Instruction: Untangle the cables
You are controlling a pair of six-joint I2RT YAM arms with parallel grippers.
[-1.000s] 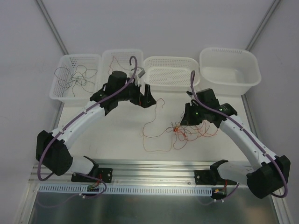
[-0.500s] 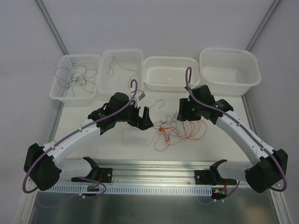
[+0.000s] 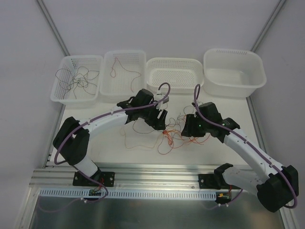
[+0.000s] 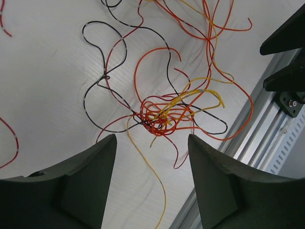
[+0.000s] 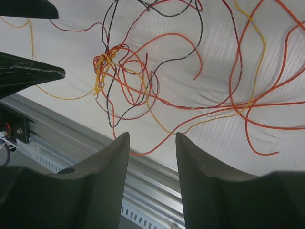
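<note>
**A:** What lies closest to the arm bases?

**B:** The aluminium rail (image 3: 157,179) along the near edge of the table (image 3: 109,152). Just past it, mid-table, are the cables (image 3: 167,134). They are hair-thin wires in bright red, orange-yellow, dark red and dark grey, heaped loosely on the white surface.

**A:** How tangled are they?

**B:** The left wrist view shows a tight knot (image 4: 162,114) of bright red and orange-yellow loops wound over one another. A dark grey strand flecked with pale bands threads through it. Long loose tails curl away flat on every side.

**A:** And the claws?

**B:** The left gripper (image 4: 151,143) hovers at the knot's edge with its fingers spread wide. Only bare table, one orange-yellow tail and a dark red strand show between them. The right gripper (image 5: 151,138) also has its fingers apart and pinches nothing. In its view the knot sits up and to the left, and long red strands sweep off to the right. From above, the two grippers face each other across the knot.

**A:** Farther back?

**B:** Four white containers line the far edge. The far-left basket (image 3: 81,57) holds a dark grey cable (image 3: 76,78) in loose scribbles. The second basket (image 3: 125,52) holds a single dark red cable (image 3: 113,71). Right of those stand a mesh basket (image 3: 174,60) and a deeper tub (image 3: 233,51).
</note>
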